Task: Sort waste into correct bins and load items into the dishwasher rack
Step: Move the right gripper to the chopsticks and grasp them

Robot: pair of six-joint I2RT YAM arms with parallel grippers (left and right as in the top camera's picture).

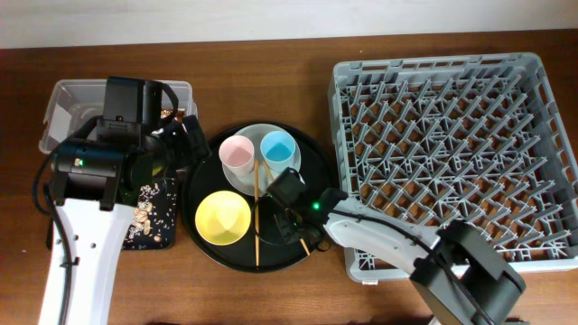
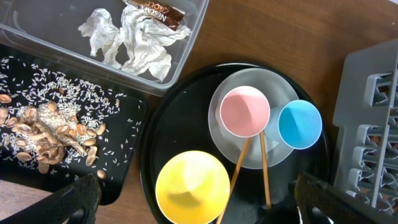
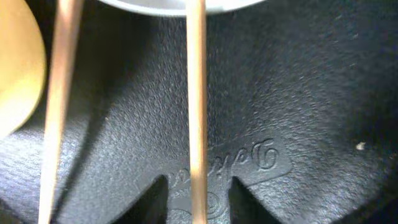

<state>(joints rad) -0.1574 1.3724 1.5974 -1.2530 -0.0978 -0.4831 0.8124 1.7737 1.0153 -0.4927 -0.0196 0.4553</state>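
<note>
On the round black tray (image 1: 200, 181) stand a yellow bowl (image 1: 223, 218) and a grey-green plate (image 1: 275, 176) carrying a pink cup (image 1: 237, 152) and a blue cup (image 1: 277, 146). The two chopsticks (image 2: 264, 168) lean from the plate onto the tray. My right gripper (image 3: 198, 202) is low over the tray with its jaws narrowed around one chopstick (image 3: 196, 93); a thin gap shows on each side. The other chopstick (image 3: 59, 93) lies to the left. My left gripper (image 2: 199, 202) hangs wide open high above the yellow bowl (image 2: 191, 185), holding nothing.
The clear tub (image 2: 37, 37) holds a crumpled napkin (image 2: 134, 40) and a gold-brown wrapper (image 2: 155, 14). Food scraps (image 2: 43, 134) and rice lie in the shallow black tray (image 2: 127, 140). The grey dishwasher rack (image 1: 452, 135) fills the right side, beside the round tray.
</note>
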